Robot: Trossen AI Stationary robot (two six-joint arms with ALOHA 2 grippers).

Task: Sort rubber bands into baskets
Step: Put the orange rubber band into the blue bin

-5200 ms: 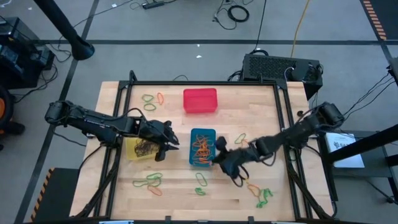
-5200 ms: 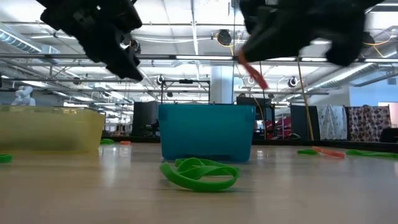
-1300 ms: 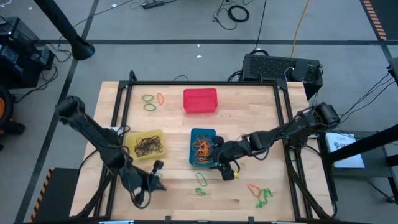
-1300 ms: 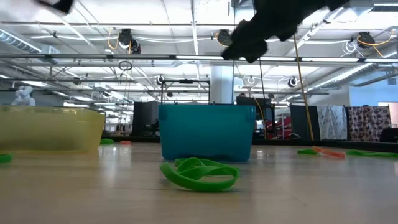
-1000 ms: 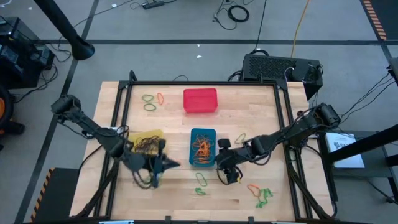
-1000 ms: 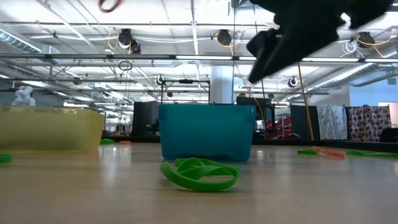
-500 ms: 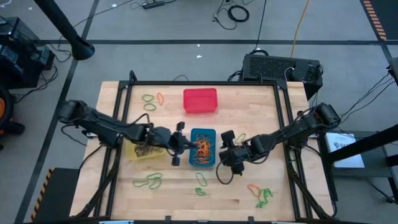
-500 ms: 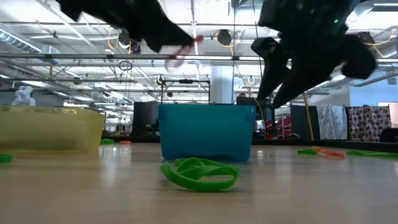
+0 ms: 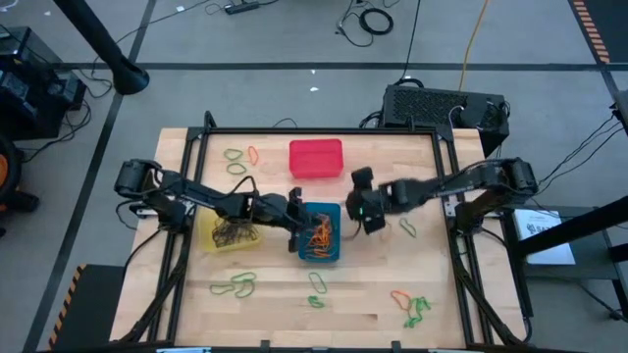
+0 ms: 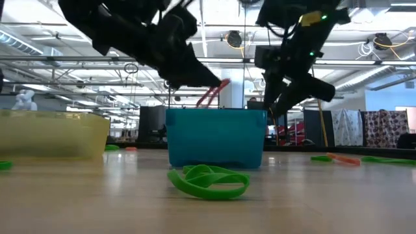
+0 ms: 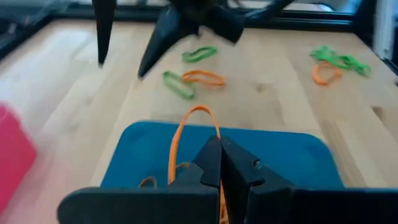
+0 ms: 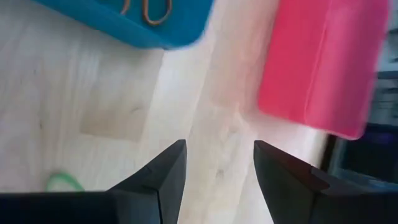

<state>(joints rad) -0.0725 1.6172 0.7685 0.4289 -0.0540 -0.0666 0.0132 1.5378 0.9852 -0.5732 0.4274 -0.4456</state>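
Tabletop: orange band [image 11: 186,134] in left tool [image 11: 216,154], seemingly.

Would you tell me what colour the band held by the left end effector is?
Orange. The band shows best in the left wrist view, pinched over the blue basket.

Table: a light wood table [image 9: 392,265] with a black frame around it.
Red basket: [image 9: 316,159] at 12 o'clock, near the far edge.
Blue basket: [image 9: 320,233] in the middle.
Yellow basket: [image 9: 229,234] at 9 o'clock.
Loose rubber bands: at 11 o'clock [image 9: 238,159], 3 o'clock [image 9: 408,228], 5 o'clock [image 9: 412,306], 6 o'clock [image 9: 316,285] and 7 o'clock [image 9: 235,285].
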